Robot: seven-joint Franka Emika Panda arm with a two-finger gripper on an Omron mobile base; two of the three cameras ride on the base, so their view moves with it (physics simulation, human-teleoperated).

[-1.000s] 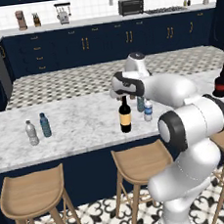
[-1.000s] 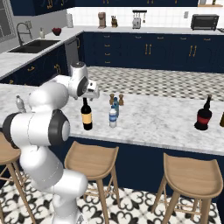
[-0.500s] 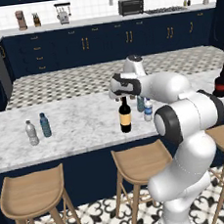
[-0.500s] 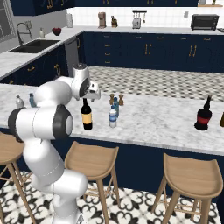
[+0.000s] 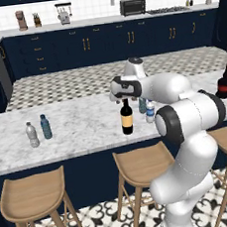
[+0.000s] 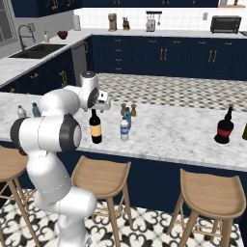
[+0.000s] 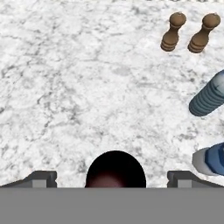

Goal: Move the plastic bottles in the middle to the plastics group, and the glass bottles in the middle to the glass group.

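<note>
**Open fingers hanging over the wine bottle**

The wine bottle (image 5: 127, 119) is standing upright in the middle of the marble worktop (image 5: 82, 124), near its front edge, its tan label facing the stools. In the hand view its dark round top (image 7: 115, 169) is sitting at the bottom centre, between the two finger tips (image 7: 41, 178), which are standing wide apart and touching nothing. The gripper (image 5: 123, 90) is hovering directly above the bottle's neck, fingers released.

Just beside the wine bottle, on its right in both base views, the clear water bottle (image 6: 124, 130) and the teal water bottle (image 6: 128, 117) are standing close together. Two brown shakers (image 7: 188, 34) are sitting behind them.

Well apart, toward the left end of the worktop, a greyish bottle (image 5: 32, 134) and a blue-tinted bottle (image 5: 46, 126) are standing side by side. Toward the right end, a dark bottle with a red label (image 6: 224, 126) is standing upright. Wooden stools (image 6: 102, 177) are lining the front of the worktop.
</note>
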